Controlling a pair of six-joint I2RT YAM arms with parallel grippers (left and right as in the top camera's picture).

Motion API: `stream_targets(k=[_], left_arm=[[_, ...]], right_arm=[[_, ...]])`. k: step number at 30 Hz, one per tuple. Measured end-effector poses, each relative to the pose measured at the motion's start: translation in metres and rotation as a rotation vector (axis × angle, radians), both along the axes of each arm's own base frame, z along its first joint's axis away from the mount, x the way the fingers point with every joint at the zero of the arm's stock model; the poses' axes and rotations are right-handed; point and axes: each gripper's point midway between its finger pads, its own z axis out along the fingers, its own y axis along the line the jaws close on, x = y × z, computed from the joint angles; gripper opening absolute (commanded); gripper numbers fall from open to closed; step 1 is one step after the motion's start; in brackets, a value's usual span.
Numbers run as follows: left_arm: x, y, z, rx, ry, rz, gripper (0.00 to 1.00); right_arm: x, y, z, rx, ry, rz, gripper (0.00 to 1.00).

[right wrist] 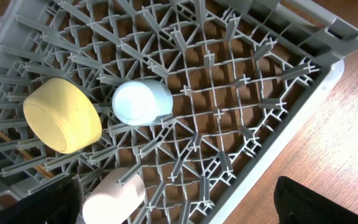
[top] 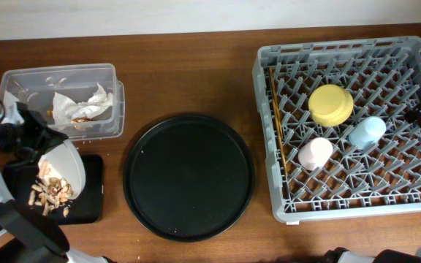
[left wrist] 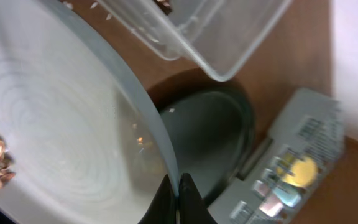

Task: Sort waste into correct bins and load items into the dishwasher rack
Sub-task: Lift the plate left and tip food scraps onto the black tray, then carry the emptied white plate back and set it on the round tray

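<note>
Grey-white plate (top: 66, 162) tilts over the black tray (top: 93, 179), rim clamped in the left gripper (left wrist: 178, 185).

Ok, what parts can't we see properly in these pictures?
Shallow black rectangular tray: overhead view, partly covered by the tilted grey-white round plate.
Right tool: right wrist view, only blurred dark finger ends at the bottom corners.
Large grey plastic dishwasher rack: left wrist view, blurred and far, its contents unclear.
Small pink cup: right wrist view, cut by the bottom edge.
</note>
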Motion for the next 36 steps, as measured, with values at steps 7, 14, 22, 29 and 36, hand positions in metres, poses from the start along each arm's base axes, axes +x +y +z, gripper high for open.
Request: stream_targets(k=[7, 14, 22, 29, 36], left_arm=[[-0.012, 0.014, 0.014, -0.174, -0.156, 0.036, 0.01], [-0.040, 0.033, 0.026, -0.315, -0.283, 0.116, 0.01], [-0.052, 0.042, 0.025, -0.359, -0.341, 0.165, 0.01], [-0.046, 0.044, 0.032, -0.360, -0.417, 0.156, 0.00], [-0.058, 0.027, 0.036, -0.415, -0.364, 0.135, 0.00]], right_arm=[[0.000, 0.000, 0.000, 0.000, 0.000, 0.000, 0.99], [0.000, 0.000, 0.000, 0.000, 0.000, 0.000, 0.99], [0.000, 0.000, 0.000, 0.000, 0.000, 0.000, 0.99], [0.000, 0.000, 0.000, 0.000, 0.000, 0.001, 0.99], [0.000, 0.000, 0.000, 0.000, 0.000, 0.001, 0.99]])
